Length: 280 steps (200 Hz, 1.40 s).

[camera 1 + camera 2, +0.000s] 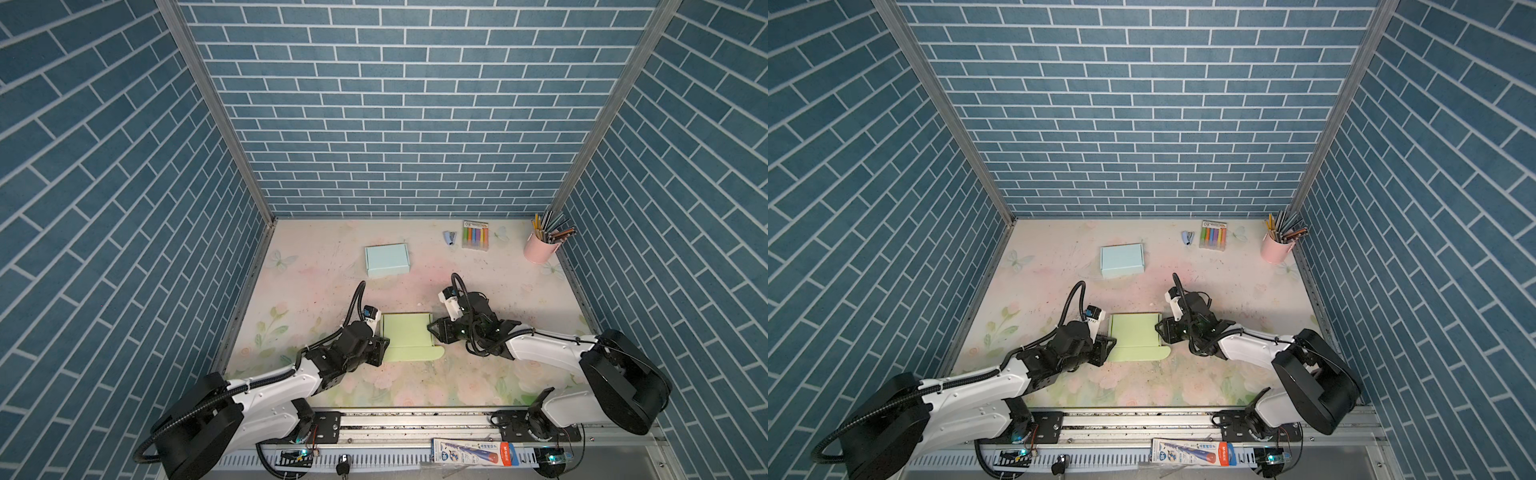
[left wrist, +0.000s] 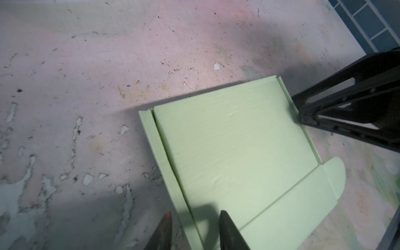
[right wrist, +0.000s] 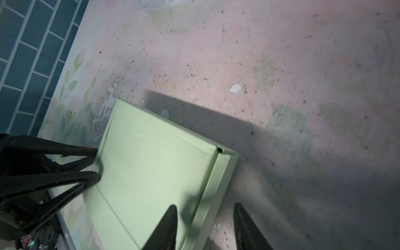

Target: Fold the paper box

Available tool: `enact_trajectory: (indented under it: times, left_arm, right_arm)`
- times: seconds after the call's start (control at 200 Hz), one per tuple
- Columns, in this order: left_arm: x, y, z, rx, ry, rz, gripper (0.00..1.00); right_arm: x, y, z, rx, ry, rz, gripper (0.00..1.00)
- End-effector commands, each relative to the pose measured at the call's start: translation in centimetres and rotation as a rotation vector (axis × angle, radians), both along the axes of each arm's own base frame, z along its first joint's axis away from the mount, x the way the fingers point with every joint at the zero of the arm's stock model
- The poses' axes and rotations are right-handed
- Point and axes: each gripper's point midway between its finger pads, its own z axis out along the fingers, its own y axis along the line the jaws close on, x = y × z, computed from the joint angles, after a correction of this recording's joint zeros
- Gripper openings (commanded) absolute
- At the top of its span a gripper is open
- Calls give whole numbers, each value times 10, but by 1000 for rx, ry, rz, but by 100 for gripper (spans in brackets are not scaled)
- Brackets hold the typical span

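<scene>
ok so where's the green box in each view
In a top view: green box low centre.
In a top view: box low centre again.
Left wrist: box lower right.
Right wrist: box lower middle.
Shared landmark: the crease of its front flap, visible in all four.

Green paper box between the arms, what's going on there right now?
Both arms are working the green paper box. The left tool straddles its left side flap and the right tool straddles the right side flap, jaws open. The near flap lies flat. A folded blue box sits farther back.
</scene>
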Motion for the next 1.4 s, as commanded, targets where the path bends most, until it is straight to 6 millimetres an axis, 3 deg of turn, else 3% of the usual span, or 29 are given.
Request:
enact_trajectory:
  times: [0.0, 0.115, 0.265, 0.455, 0.725, 1.395]
  left_arm:
    - [-1, 14, 4, 40, -13, 42, 51]
    - [-5, 19, 15, 29, -29, 51, 68]
    - [-19, 15, 25, 26, -39, 36, 68]
    - [-37, 2, 26, 27, -28, -6, 65]
    - [-40, -5, 16, 18, -5, -16, 65]
    - [-46, -7, -4, 4, 31, -25, 62]
  right_arm:
    - [-5, -14, 11, -48, -41, -18, 52]
    - [-18, -18, 24, -69, -64, -20, 54]
    - [-44, -13, 30, -74, -54, -4, 54]
    - [-66, -1, 20, -63, -7, 25, 55]
    - [-75, 7, 9, -59, 28, 36, 61]
    - [-85, 13, -10, -33, 83, 52, 62]
